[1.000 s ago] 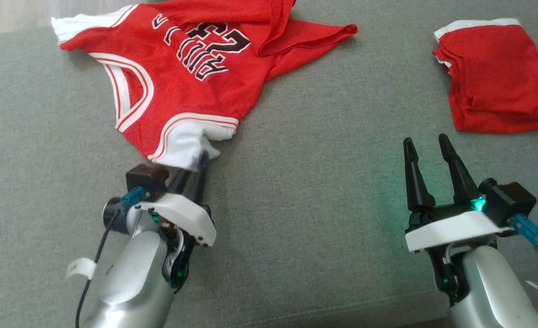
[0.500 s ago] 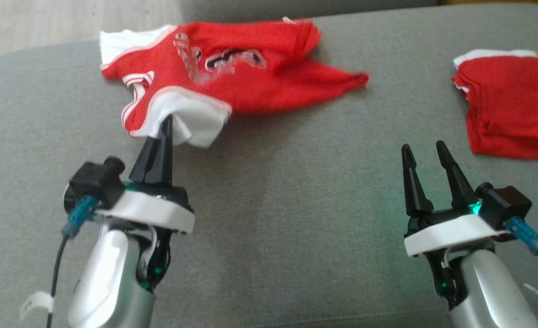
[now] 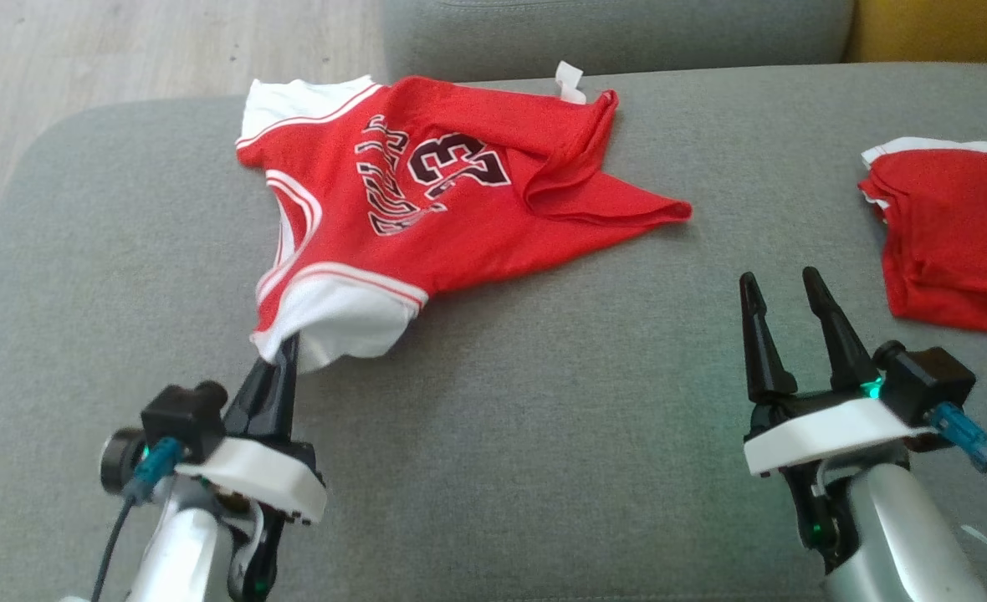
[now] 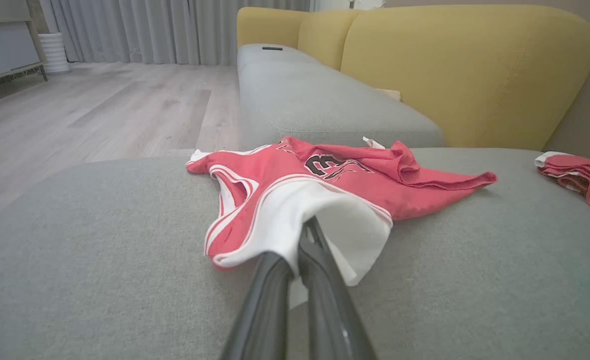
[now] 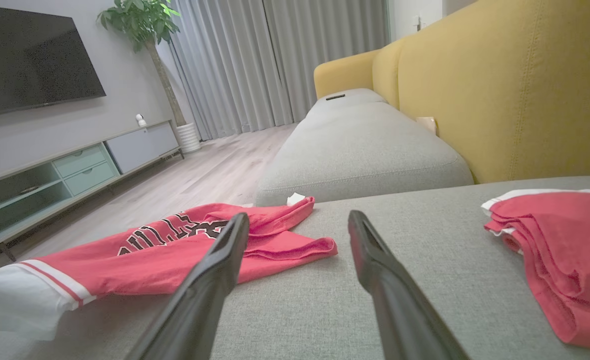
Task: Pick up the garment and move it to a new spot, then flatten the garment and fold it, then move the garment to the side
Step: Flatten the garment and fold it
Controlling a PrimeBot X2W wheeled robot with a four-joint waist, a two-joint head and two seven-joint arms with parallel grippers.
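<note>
1. Where a white-banded edge of the red jersey (image 3: 427, 192) rises off the grey sofa cushion (image 3: 544, 435), the left hand (image 3: 286, 355) has its two dark fingers pressed together on that white cloth, pinching it (in the left wrist view the fabric drapes over the fingertips).
2. The jersey lies crumpled on the far left part of the cushion. Its number 23 and black lettering face up, a red flap is folded over its right half, and a point of cloth reaches out to the right.
3. A small white label (image 3: 570, 81) sticks up at the jersey's far edge.
4. The right hand (image 3: 782, 288) hovers over bare cushion at the lower right, fingers spread with nothing between them, well apart from the jersey.
5. A second red garment (image 3: 953, 242), folded, with a white band along its far edge, rests at the cushion's right side, near the right hand but not touching it.
6. Pale wooden floor (image 3: 125, 50) shows beyond the cushion's left, and a yellow backrest (image 4: 475, 75) rises behind the seat.
</note>
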